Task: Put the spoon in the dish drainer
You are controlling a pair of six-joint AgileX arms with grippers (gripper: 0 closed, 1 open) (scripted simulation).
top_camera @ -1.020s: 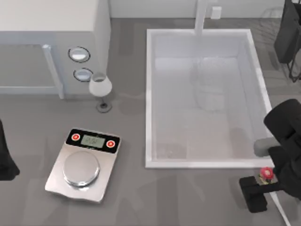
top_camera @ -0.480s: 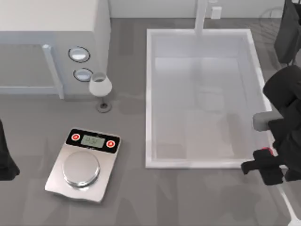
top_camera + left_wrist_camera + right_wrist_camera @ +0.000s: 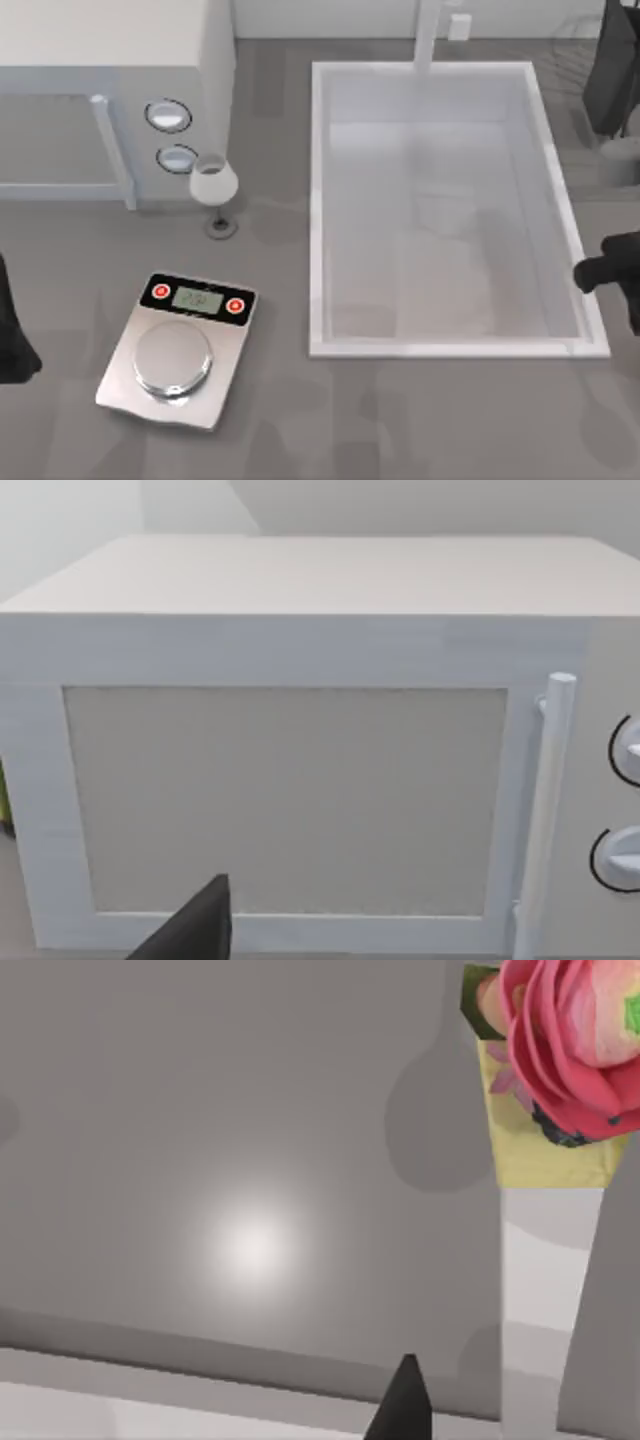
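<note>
In the right wrist view the spoon hangs close to the camera, with its red round end [image 3: 565,1045], yellow neck [image 3: 545,1150] and white handle [image 3: 535,1290] above the grey table. My right gripper [image 3: 606,274] is shut on the spoon, and one dark fingertip [image 3: 405,1405] shows beside the handle. In the top view this gripper sits at the right edge, just past the sink's right rim. The dish drainer [image 3: 585,45], thin dark wires with a black slab, stands at the far right corner. My left gripper [image 3: 12,335] is parked at the left edge.
A large white sink [image 3: 318,200] with a faucet [image 3: 428,30] fills the middle right. A silver scale [image 3: 178,350] lies at the front left, a wine glass [image 3: 213,185] stands behind it, and a white microwave [image 3: 110,60] occupies the far left.
My right gripper has risen from the table's front right and travelled toward the far right, carrying the spoon. The spoon's red end has left the top view. The left arm has not moved.
</note>
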